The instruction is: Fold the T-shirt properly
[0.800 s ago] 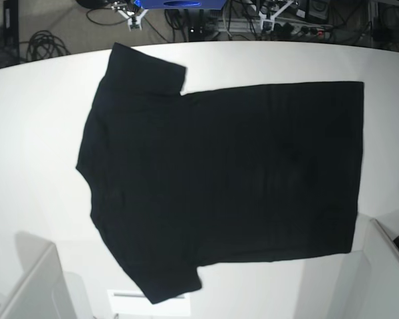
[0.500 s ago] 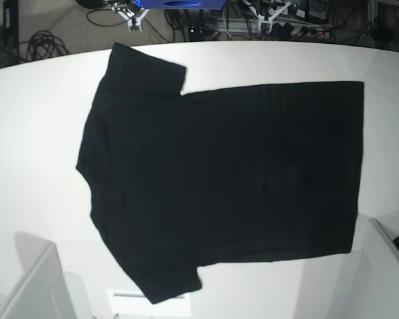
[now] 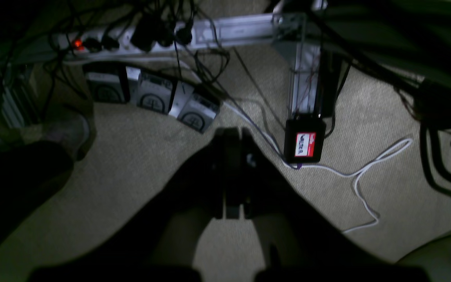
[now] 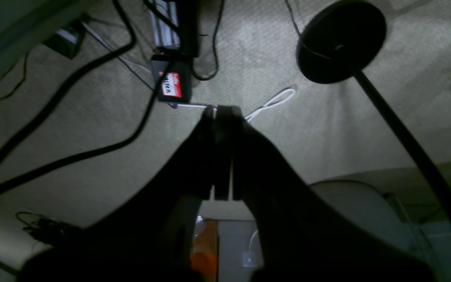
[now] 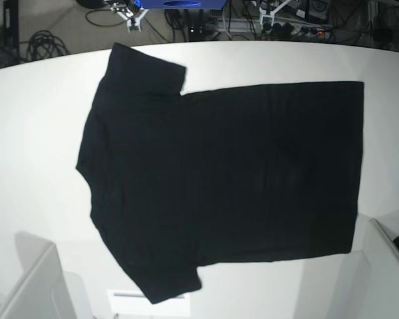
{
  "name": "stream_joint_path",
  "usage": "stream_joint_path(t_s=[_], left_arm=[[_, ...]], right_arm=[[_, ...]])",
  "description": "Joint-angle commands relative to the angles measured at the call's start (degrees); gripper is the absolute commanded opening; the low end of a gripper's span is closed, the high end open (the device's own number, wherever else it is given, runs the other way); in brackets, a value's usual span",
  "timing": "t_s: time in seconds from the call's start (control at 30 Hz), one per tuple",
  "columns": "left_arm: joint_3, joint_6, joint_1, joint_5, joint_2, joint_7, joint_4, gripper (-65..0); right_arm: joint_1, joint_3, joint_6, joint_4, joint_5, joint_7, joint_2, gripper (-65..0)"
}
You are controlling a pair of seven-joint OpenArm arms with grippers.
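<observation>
The white counter (image 5: 40, 133) filled most of the base view, its far edge curving in front of a floor crowded with cables. The T-shirt (image 5: 226, 179) lay spread flat on it, plain black side up, collar end toward that view's left and the straight hem toward its right. One sleeve pointed to the far edge and the other to the near edge, close to a pale strip on the counter. Set against the two earlier base pictures, the shirt's outline, sleeves and hem had not shifted at all, and no arm had come over the counter.

Both wrist cameras looked down at the carpeted floor (image 3: 131, 156) rather than at the counter. In the left wrist view the left gripper (image 3: 232, 135) hung as a dark shape with its jaws pressed together and nothing between them. Beyond it lay a grey power strip (image 3: 170, 35) with a red light, a small black box with a red label (image 3: 304, 141), and a white cable (image 3: 360, 172). In the right wrist view the right gripper (image 4: 223, 111) was likewise closed and empty, above the same labelled box and beside a round black stand base (image 4: 341, 41).
</observation>
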Motion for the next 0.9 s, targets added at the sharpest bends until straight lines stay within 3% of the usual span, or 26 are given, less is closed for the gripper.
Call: stream_joint_path(t_s=[0.0, 0.4, 0.5, 0.87], left_arm=[[0.1, 0.2, 0.2, 0.2, 0.0, -0.5, 0.0, -65.0], [0.1, 0.2, 1.9, 0.2, 0.0, -0.8, 1.2, -65.0], [0.1, 0.2, 5.0, 0.2, -0.2, -0.8, 6.1, -65.0], [0.0, 0.2, 19.4, 0.0, -6.4, -0.8, 27.5, -65.0]], right_arm=[[-0.2, -0.1, -0.4, 0.2, 0.0, 0.1, 0.6, -65.0], [-1.3, 0.3, -0.4, 2.3, 0.1, 0.1, 1.4, -65.0], [-4.8, 0.4, -0.4, 7.7, 0.2, 0.0, 1.7, -65.0], [-17.1, 1.4, -0.4, 23.9, 0.3, -0.3, 3.6, -65.0]])
